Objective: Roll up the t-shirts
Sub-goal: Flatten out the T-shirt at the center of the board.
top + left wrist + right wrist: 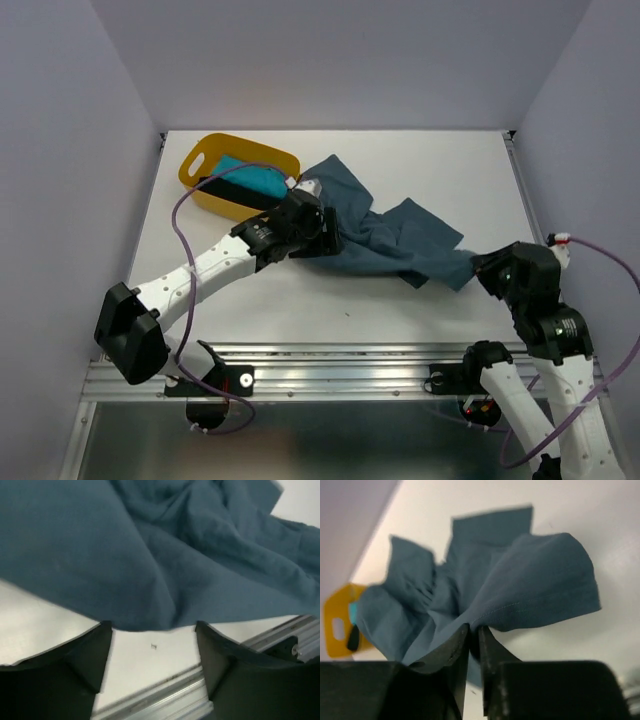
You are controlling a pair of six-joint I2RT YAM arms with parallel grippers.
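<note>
A large slate-blue t-shirt (400, 235) lies crumpled across the middle of the white table. My left gripper (328, 238) sits at its left part, open. In the left wrist view the blue cloth (150, 555) ends just past the gripper (152, 630), with only bare table between the fingers. My right gripper (476, 270) is shut on the shirt's right corner. The right wrist view shows the hem (530, 580) pinched between the closed tips (474, 629). A turquoise t-shirt (252, 178) and a black t-shirt (235, 193) lie in the tub.
The yellow oval tub (205, 160) stands at the back left, touching the blue shirt's far corner, and shows small in the right wrist view (335, 630). An aluminium rail (330, 365) runs along the table's near edge. Walls close in both sides.
</note>
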